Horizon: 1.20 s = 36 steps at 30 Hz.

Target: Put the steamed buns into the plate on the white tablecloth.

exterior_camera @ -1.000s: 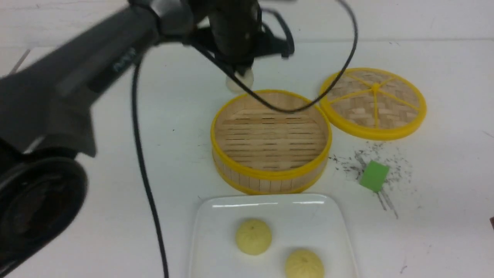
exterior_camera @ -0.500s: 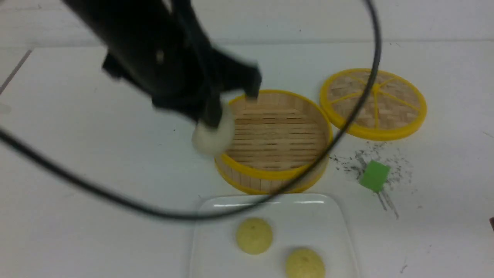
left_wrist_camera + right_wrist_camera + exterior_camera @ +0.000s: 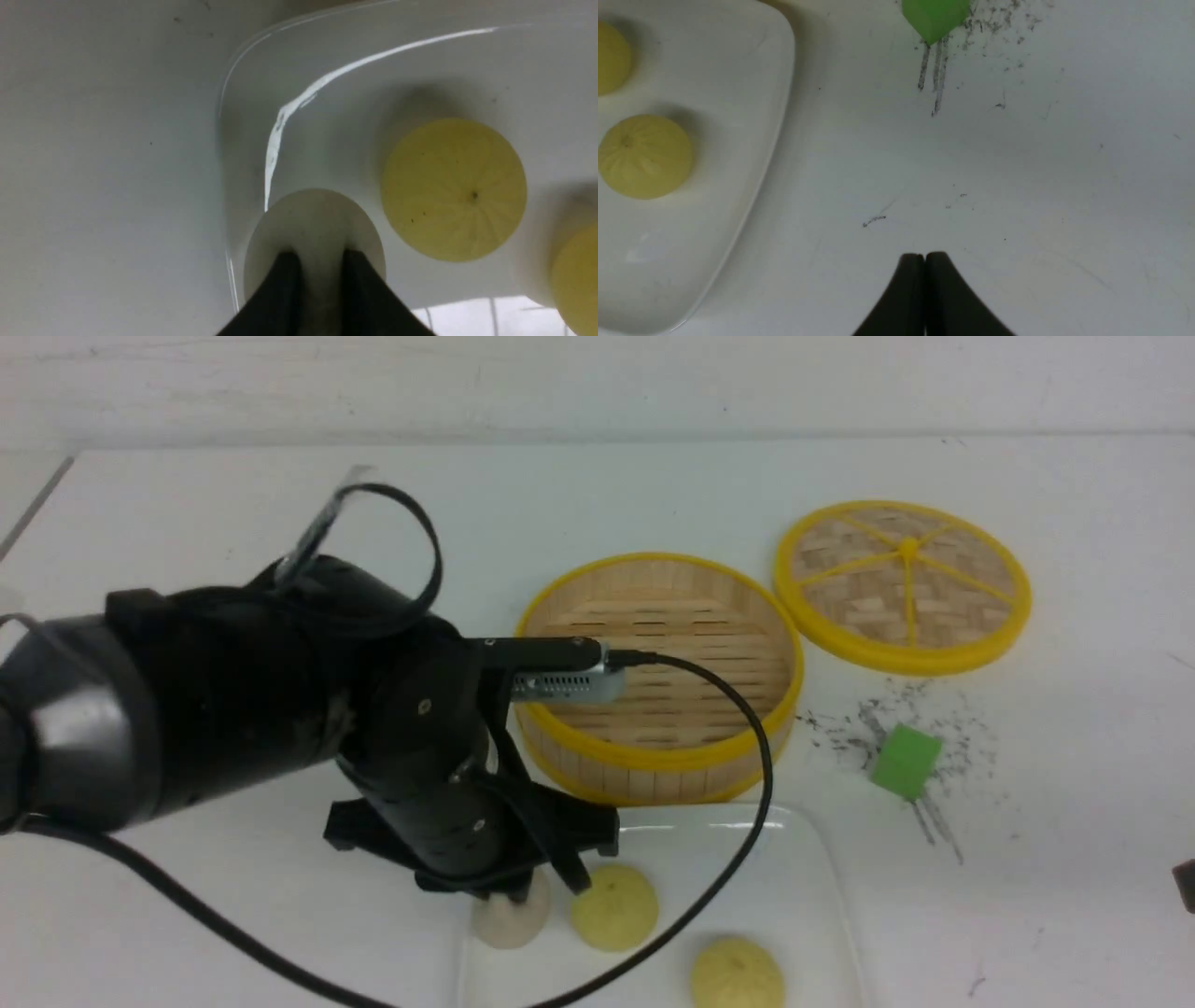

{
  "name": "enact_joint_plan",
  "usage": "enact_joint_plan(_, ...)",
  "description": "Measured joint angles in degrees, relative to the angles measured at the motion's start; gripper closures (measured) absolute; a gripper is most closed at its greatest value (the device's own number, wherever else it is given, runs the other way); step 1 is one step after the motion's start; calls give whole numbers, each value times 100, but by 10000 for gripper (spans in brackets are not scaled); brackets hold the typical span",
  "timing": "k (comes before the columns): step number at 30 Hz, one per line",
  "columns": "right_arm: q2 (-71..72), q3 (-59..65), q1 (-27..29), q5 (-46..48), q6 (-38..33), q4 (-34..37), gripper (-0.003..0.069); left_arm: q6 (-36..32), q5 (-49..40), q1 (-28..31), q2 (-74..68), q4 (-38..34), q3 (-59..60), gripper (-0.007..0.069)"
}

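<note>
At lower center of the frame, the left tool (image 3: 321,261), jaws parted slightly, is over the off-white steamed bun (image 3: 512,913) in the white plate (image 3: 812,887); whether it grips is unclear. Two pale yellow buns (image 3: 614,907) sit beside it.

The left arm (image 3: 224,691) is matte black, with glossy rounded joint covers and small pale screws. Behind the pincer (image 3: 504,894) sits a silver, slotted camera housing (image 3: 568,683) — a thin black cable (image 3: 747,709) loops from its end — and the pincer's fingers (image 3: 285,275) are black, narrowing toward the tips.
</note>
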<state>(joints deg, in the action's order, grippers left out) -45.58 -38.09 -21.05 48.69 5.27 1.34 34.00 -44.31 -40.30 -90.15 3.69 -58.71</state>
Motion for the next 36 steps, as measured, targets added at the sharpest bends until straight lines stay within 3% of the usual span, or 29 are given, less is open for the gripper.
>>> enact_joint_plan(11, 468, -269, 0, 447, 0, 30, 630, 279, 203, 0, -46, 74, -58, 199)
enact_joint_plan(18, 2031, -848, 0, 1109, 7, -98, 629, 284, 132, 0, 215, 269, -284, 179)
enact_joint_plan(23, 3222, -570, 0, 962, 493, -294, 629, 284, 57, 0, 214, 273, -303, 180)
enact_joint_plan(27, 3970, 542, 0, -991, 1293, -773, 626, 296, 40, 0, 214, 273, -303, 181)
enact_joint_plan(30, 4017, 1152, 0, -1987, 1468, -929, 627, 301, 58, 0, 214, 273, -303, 181)
enact_joint_plan(36, 3961, 1396, 0, -1911, 1497, -868, 671, 301, 58, 0, 214, 281, -303, 183)
